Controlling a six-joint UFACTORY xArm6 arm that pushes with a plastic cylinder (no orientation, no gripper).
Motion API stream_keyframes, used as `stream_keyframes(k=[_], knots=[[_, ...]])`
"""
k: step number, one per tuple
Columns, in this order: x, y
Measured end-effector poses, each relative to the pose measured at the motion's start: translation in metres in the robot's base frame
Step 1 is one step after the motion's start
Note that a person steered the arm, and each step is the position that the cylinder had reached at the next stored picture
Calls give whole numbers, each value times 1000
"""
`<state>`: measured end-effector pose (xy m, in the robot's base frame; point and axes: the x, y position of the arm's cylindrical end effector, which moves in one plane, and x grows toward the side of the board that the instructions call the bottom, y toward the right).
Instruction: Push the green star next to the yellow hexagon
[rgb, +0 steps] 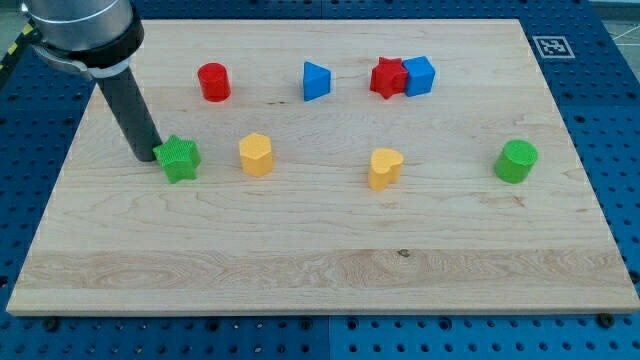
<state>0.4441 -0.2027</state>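
Only one view, looking down at a slant from beyond the near long edge of the counter (320, 270), facing its far edge. Set high and far enough back to take in nearly the whole wooden board, all four sides showing, near corners just cropped, with blue perforated base around it. Near edge wider than far edge. Arm entering from the view's top left, upper part cut off by the frame.

Wooden board (300, 270); blue perforated table (610, 110)
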Motion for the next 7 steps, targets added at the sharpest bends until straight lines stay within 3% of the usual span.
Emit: stream_keyframes(k=[2, 5, 7], knots=[[28, 28], [40, -10], [24, 31]])
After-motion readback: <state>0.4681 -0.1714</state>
